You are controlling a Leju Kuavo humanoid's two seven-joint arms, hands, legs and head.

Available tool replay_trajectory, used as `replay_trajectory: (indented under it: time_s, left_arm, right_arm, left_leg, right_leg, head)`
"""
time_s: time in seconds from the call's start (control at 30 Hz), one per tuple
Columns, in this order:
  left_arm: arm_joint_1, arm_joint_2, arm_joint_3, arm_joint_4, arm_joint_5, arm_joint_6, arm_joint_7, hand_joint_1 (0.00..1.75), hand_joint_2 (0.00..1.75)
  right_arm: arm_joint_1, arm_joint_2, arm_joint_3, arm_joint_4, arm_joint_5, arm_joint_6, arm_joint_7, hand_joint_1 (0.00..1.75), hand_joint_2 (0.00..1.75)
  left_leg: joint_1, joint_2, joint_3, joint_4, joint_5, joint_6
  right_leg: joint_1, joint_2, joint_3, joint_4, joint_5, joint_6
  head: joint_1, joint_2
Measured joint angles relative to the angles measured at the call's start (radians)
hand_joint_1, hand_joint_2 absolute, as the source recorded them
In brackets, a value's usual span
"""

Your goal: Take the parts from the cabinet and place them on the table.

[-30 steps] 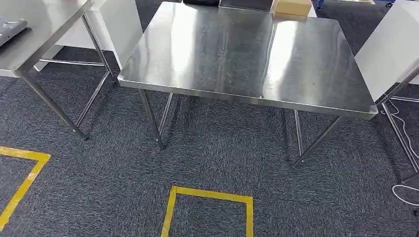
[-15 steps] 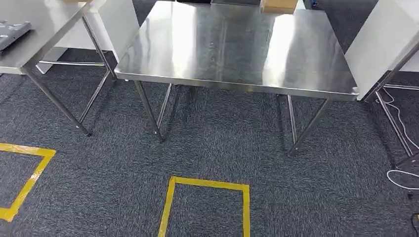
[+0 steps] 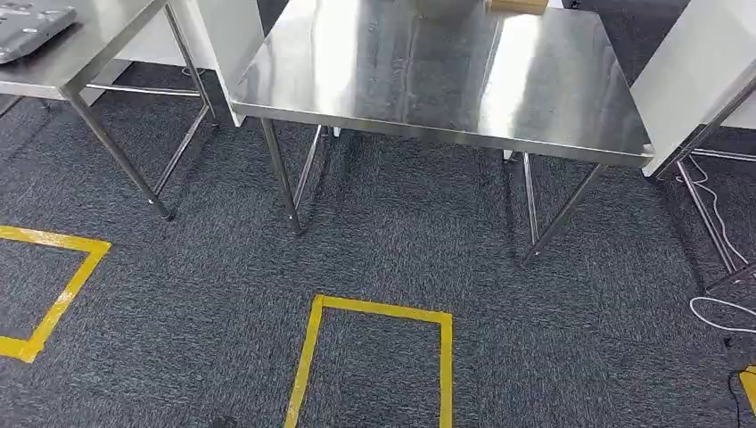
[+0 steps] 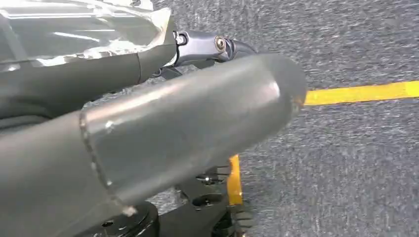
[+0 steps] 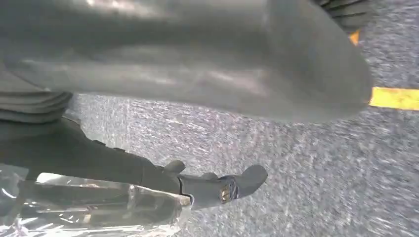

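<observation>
Stainless steel table (image 3: 446,80) stands ahead on grey carpet (image 3: 535,339) marked with yellow tape squares (image 3: 374,357). In the wrist views, the left hand (image 4: 148,123) and right hand (image 5: 148,163) are both open and empty.
</observation>
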Motion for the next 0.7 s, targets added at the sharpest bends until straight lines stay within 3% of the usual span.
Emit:
replay_trajectory:
  time_s: [0.03,0.07,0.1,0.17,0.2,0.23,0.33,0.37,0.4,0.47,0.5,0.53,0.57,0.6,0.67,0.7]
  left_arm:
    - [0.001,0.002,0.0,0.0,0.0,-0.01,-0.004,0.0,0.0]
    - [0.003,0.003,0.0,0.0,0.0,-0.019,-0.008,0.0,0.0]
    - [0.004,0.006,-0.001,0.0,0.0,-0.025,-0.015,0.0,0.0]
    - [0.007,0.009,-0.001,0.0,0.0,-0.031,-0.021,0.0,0.0]
    - [0.008,0.011,-0.001,0.0,0.001,-0.031,-0.023,0.0,0.0]
    - [0.008,0.014,-0.001,0.0,0.001,-0.031,-0.024,0.0,0.0]
    - [0.008,0.01,-0.001,0.0,0.001,-0.014,-0.018,0.0,0.0]
    - [0.008,0.008,-0.001,0.0,0.001,-0.007,-0.011,0.0,0.0]
    - [0.008,0.008,-0.001,0.0,0.001,-0.003,-0.01,0.0,0.0]
    - [0.008,0.006,-0.001,0.0,0.001,0.0,-0.004,0.0,0.0]
    - [0.008,0.005,-0.001,0.0,0.001,0.0,-0.003,0.0,0.0]
    - [0.007,0.004,-0.001,0.0,0.001,0.0,-0.003,0.0,0.0]
    - [0.007,0.004,-0.002,0.0,0.0,0.0,-0.003,0.0,0.0]
    - [0.007,0.004,-0.002,0.0,0.001,0.0,-0.003,0.0,0.0]
    - [0.006,0.003,-0.002,0.0,0.001,0.0,-0.003,0.0,0.0]
    - [0.005,0.003,-0.002,0.0,0.001,0.0,-0.003,0.0,0.0]
  right_arm:
    - [0.0,0.0,0.0,0.0,0.0,0.0,-0.002,0.0,0.0]
    - [0.001,0.0,0.0,0.0,0.0,0.0,-0.002,0.0,0.0]
    - [0.001,0.0,0.0,0.0,0.0,0.0,-0.002,0.0,0.0]
    - [0.0,0.0,0.0,0.0,-0.001,0.0,-0.002,0.0,0.0]
    - [-0.001,0.0,0.0,0.0,-0.001,0.0,-0.002,0.0,0.0]
    - [-0.004,0.0,0.0,0.0,0.0,0.001,-0.002,0.0,0.0]
    - [-0.002,-0.001,0.0,0.0,0.0,0.019,-0.002,0.0,0.0]
    - [0.001,-0.001,0.0,0.001,-0.001,0.022,-0.002,0.0,0.0]
    - [-0.002,0.0,0.0,0.001,-0.002,0.024,-0.001,0.0,0.0]
    - [-0.003,0.0,0.0,0.002,-0.004,0.027,-0.001,0.0,0.0]
    - [-0.003,0.0,0.0,0.002,-0.005,0.029,-0.001,0.0,0.0]
    - [-0.003,0.0,0.0,0.002,-0.006,0.029,-0.001,0.0,0.0]
    - [-0.002,0.0,0.0,0.002,-0.007,0.03,-0.001,0.0,0.0]
    - [-0.002,0.0,0.0,0.002,-0.007,0.03,-0.001,0.0,0.0]
    - [-0.001,0.0,0.0,0.002,-0.007,0.03,-0.001,0.0,0.0]
    - [-0.001,0.0,0.0,0.002,-0.006,0.03,-0.001,0.0,0.0]
  left_leg:
    - [0.0,0.002,-0.016,0.001,0.012,-0.002]
    - [0.0,0.004,-0.029,0.001,0.022,-0.003]
    - [0.0,0.004,-0.042,0.001,0.032,-0.005]
    - [0.0,0.004,-0.063,0.002,0.051,-0.012]
    - [0.0,0.004,-0.068,0.002,0.06,-0.018]
    - [-0.004,0.004,-0.075,0.004,0.068,-0.025]
    - [-0.001,0.007,-0.078,-0.002,0.095,-0.04]
    - [-0.002,0.002,-0.082,0.001,0.097,-0.047]
    - [0.002,-0.001,-0.094,0.02,0.06,-0.052]
    - [0.004,-0.002,-0.114,0.118,-0.06,-0.058]
    - [0.005,-0.003,-0.13,0.203,-0.119,-0.062]
    - [0.006,-0.002,-0.137,0.264,-0.142,-0.065]
    - [0.007,-0.002,-0.133,0.297,-0.13,-0.067]
    - [0.009,-0.002,-0.114,0.293,-0.094,-0.067]
    - [0.011,-0.002,-0.034,0.2,-0.029,-0.066]
    - [0.012,-0.003,0.028,0.112,-0.025,-0.063]
  right_leg:
    - [-0.002,0.0,-0.007,0.058,-0.013,0.008]
    - [-0.003,0.0,0.006,0.069,-0.002,0.018]
    - [-0.005,0.0,0.04,0.04,0.026,0.032]
    - [-0.007,0.0,0.148,-0.107,0.081,0.047]
    - [-0.009,0.001,0.218,-0.214,0.073,0.04]
    - [0.001,0.002,0.266,-0.287,0.053,0.029]
    - [0.01,0.004,0.242,-0.293,0.055,0.012]
    - [-0.001,0.003,0.233,-0.3,0.066,-0.004]
    - [-0.009,-0.001,0.229,-0.297,0.076,-0.016]
    - [-0.005,-0.003,0.211,-0.297,0.093,-0.035]
    - [-0.001,-0.004,0.198,-0.296,0.104,-0.04]
    - [0.002,-0.006,0.187,-0.294,0.112,-0.041]
    - [0.004,-0.006,0.178,-0.288,0.121,-0.04]
    - [0.004,-0.006,0.16,-0.28,0.127,-0.037]
    - [0.002,-0.004,0.13,-0.259,0.136,-0.03]
    - [0.002,-0.004,0.117,-0.245,0.137,-0.027]
  head:
    - [0.002,0.0]
    - [0.001,0.0]
    - [0.002,0.0]
    - [0.002,0.0]
    - [0.002,0.0]
    - [0.003,0.0]
    - [0.0,0.0]
    - [0.001,0.0]
    - [-0.001,0.0]
    - [-0.006,0.0]
    - [-0.006,0.0]
    - [-0.006,0.0]
    - [-0.006,0.0]
    - [-0.007,0.0]
    - [-0.007,0.0]
    - [-0.008,0.0]
